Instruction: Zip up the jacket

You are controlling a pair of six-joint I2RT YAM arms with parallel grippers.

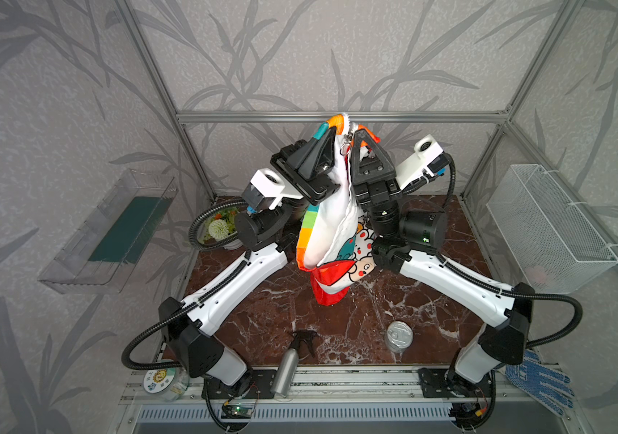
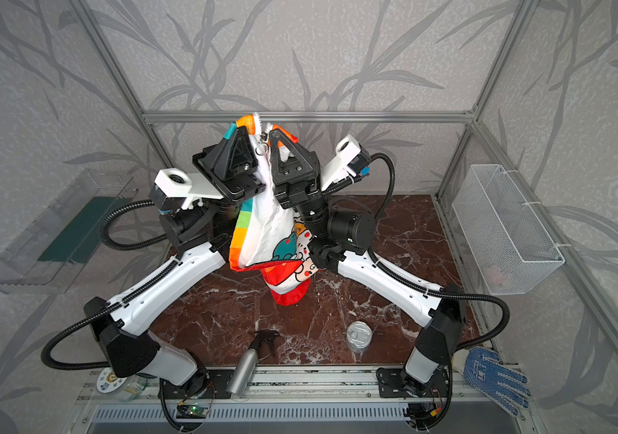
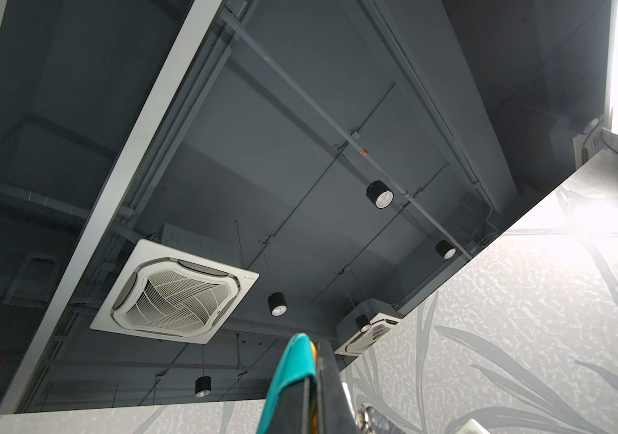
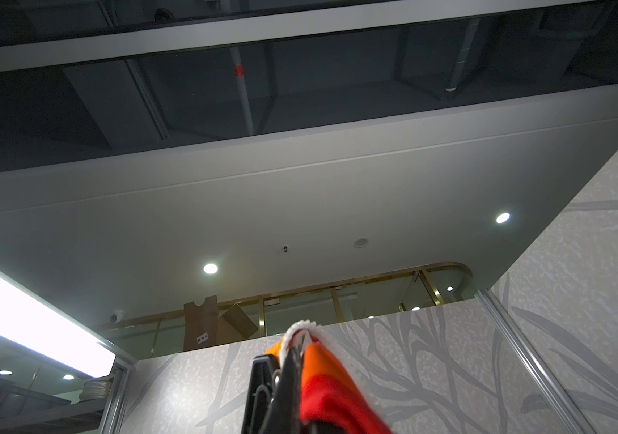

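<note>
Along the front rail, closest to the camera, a blue dotted glove lies at the right end and a round clear tub sits at the left. Between them, a metal spray bottle lies across the rail's edge onto the dark marble table. A little further in, a round tin stands on the table's right half.

Over the middle of the table the jacket hangs in the air. Its rainbow-striped edge is uppermost and its red part lowest. Whether that red end touches the table I cannot tell. The front is unzipped, so the white lining shows and the 2 zipper edges gape apart lower down.

At the top, the left fingers are pinched tight on the jacket's upper edge left of the zipper. The right fingers are clamped on the edge just to its right. A metal ring pull dangles between the 2 arms.

The left wrist view shows a teal strip of the jacket squeezed against a black finger. The right wrist view shows orange and red cloth, with white zipper teeth curling over the fingertip.

Further back, a bunch of flowers stands behind the left arm. A clear tray hangs on the left wall and a white wire basket on the right wall.
</note>
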